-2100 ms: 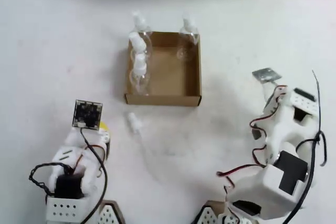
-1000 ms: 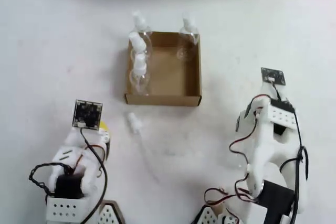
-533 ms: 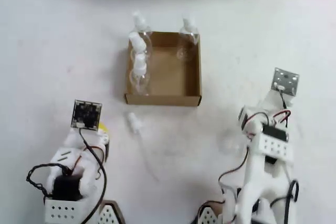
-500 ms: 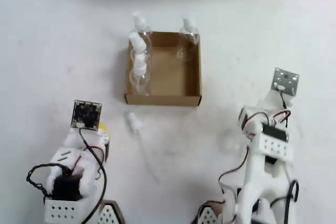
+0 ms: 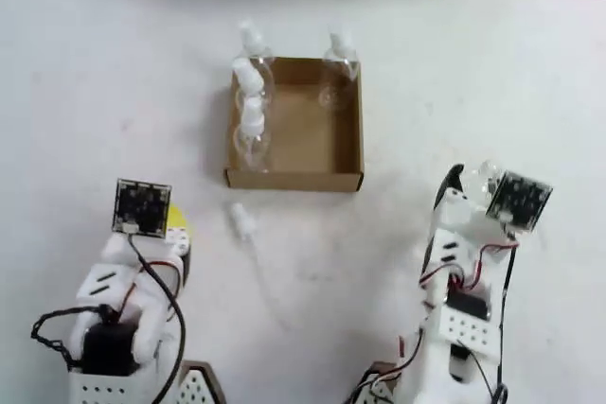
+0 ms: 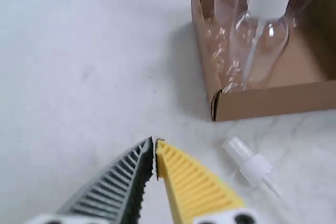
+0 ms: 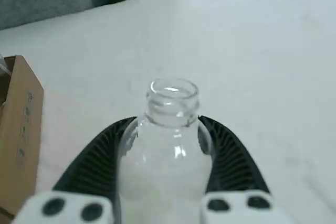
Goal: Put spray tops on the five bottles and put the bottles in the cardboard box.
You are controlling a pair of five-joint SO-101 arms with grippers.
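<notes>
The cardboard box (image 5: 312, 139) sits mid-table and holds several clear bottles with white spray tops (image 5: 251, 134), most of them along one wall and close up as bottles (image 6: 260, 40) in the left wrist view. A loose spray top (image 5: 241, 221) lies on the table just in front of the box (image 6: 262, 103), beside my left gripper (image 6: 154, 144), which is shut and holds nothing. My right gripper (image 7: 168, 124) is shut on an upright clear bottle (image 7: 172, 140) whose neck is uncapped. From above, this bottle (image 5: 483, 177) is right of the box, in the right gripper (image 5: 471, 186).
The left arm's yellow finger (image 5: 178, 231) is at the front left, a short way from the loose spray top (image 6: 249, 163). White table (image 5: 426, 63) spreads around the box. A corner of the box (image 7: 16, 129) stands beside the held bottle.
The right arm has shifted a little at the right of the table, and its gripper points away from me with the bottle in it. The left wrist shifted slightly left and back.
</notes>
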